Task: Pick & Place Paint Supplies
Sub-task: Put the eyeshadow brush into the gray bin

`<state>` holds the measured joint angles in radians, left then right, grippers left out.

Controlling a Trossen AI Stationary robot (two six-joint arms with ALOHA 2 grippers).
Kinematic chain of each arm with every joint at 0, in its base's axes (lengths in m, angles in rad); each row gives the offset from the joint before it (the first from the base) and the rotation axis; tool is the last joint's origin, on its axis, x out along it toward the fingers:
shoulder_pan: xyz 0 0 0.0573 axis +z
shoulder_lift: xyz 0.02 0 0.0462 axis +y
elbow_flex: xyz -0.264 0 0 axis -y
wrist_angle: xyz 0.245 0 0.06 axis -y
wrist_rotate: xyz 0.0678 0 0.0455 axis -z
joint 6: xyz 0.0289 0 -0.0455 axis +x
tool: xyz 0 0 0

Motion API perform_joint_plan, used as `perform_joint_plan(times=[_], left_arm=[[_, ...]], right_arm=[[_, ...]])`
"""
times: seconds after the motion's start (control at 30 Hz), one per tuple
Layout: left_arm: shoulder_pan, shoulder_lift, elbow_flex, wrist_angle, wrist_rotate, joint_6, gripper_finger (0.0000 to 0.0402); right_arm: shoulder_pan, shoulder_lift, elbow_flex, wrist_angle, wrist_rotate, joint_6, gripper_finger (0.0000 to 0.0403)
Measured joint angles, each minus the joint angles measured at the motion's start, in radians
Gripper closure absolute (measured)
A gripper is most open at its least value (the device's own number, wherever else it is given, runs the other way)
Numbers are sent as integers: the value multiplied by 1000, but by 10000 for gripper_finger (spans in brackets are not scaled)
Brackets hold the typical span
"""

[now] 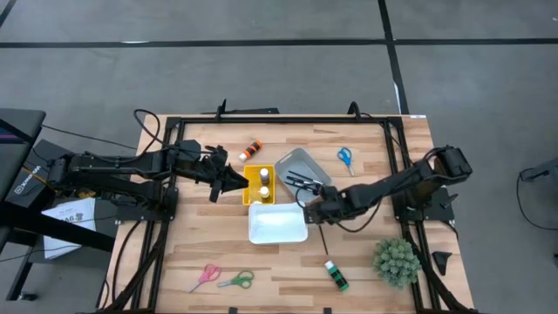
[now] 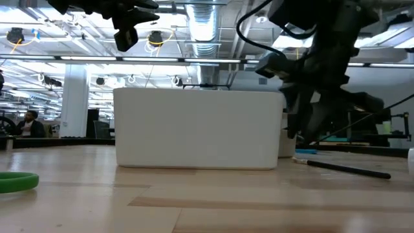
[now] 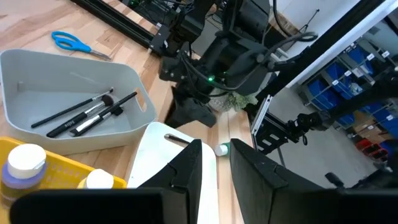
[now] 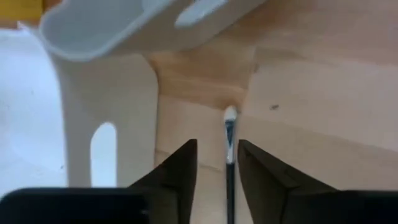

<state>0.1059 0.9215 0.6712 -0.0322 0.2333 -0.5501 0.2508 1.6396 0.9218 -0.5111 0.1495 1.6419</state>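
My right gripper [image 1: 314, 209] [image 4: 217, 143] hovers by the white bin's [image 1: 277, 223] right end, fingers pointing down and open. A thin dark paintbrush [image 4: 229, 144] [image 1: 323, 237] lies flat on the table below, between the two fingers and apart from them. My left gripper [image 1: 228, 181] [image 3: 216, 146] hangs beside the yellow bin [image 1: 259, 184], slightly open, nothing between its fingers. The yellow bin holds white-capped bottles [image 3: 25, 163]. The grey bin [image 1: 301, 169] holds several brushes [image 3: 87, 112].
Loose on the table are an orange bottle [image 1: 252, 149], blue scissors [image 1: 345, 157], a green bottle [image 1: 336, 275], and pink scissors [image 1: 206, 276] and green scissors [image 1: 237, 280] near the front edge. A fuzzy green plant [image 1: 397, 262] stands at the front right.
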Motion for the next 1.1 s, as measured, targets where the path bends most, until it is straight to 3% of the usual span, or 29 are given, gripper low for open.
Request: perform_joint_plan(times=[0.17, 0.33, 1.1], left_arm=[[0, 0, 0, 2, 0, -8, 325], [0, 0, 0, 5, -1, -7, 325], [0, 0, 0, 13, -1, -12, 325]], right_arm=[[-1, -5, 2, -34, 17, -27, 253], [-10, 54, 1, 41, -16, -61, 242], [-44, 99, 1, 44, 21, -20, 281]])
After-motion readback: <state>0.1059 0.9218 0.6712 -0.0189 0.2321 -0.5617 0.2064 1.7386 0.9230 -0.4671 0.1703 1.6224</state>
